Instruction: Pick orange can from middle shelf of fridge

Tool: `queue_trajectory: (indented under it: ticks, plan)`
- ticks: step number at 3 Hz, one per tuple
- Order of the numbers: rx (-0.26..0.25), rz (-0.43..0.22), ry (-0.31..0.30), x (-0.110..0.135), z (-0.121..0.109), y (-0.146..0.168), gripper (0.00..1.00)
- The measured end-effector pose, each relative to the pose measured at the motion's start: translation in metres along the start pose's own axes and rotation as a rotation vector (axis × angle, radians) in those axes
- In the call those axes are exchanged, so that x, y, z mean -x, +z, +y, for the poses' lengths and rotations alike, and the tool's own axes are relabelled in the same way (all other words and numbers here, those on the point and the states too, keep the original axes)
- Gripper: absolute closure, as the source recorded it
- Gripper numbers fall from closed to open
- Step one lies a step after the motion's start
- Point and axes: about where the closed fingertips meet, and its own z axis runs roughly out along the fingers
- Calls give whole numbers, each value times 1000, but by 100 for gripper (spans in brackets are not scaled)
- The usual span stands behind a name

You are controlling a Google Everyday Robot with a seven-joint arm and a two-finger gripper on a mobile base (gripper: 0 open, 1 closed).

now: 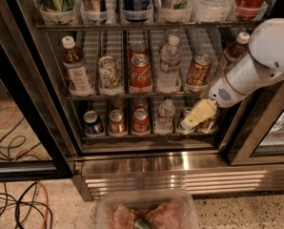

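The orange can [197, 71] stands upright on the middle shelf [132, 95] of the fridge [51, 104], in the lane second from the right, in a clear front cup. To its left are a water bottle [169, 63], a red Coca-Cola can [140, 71] and a white-and-green can [109, 73]. A brown bottle [233, 51] stands to its right. My gripper [198, 115], cream-coloured on a white arm [256, 61], hangs just below the orange can, in front of the right end of the bottom rack. It holds nothing that I can see.
The bottom rack [147, 136] holds several cans and a small bottle. The top rack [147, 25] holds tall cans and bottles. A steel louvred base [180, 175] runs below. Cables [18, 194] lie on the floor at left. A clear tub [147, 211] sits at bottom centre.
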Motion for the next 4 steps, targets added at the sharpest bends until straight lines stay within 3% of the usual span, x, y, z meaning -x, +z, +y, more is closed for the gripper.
queue_trajectory:
  ticks: [1,2,3,4]
  plan:
    - [0,0,0,0,0,0,16]
    - [-9,2,7,0,1,2,0]
    - [-21,-13,37,-1,0,3,0]
    - [-28,-91,117,-1,-3,2,0]
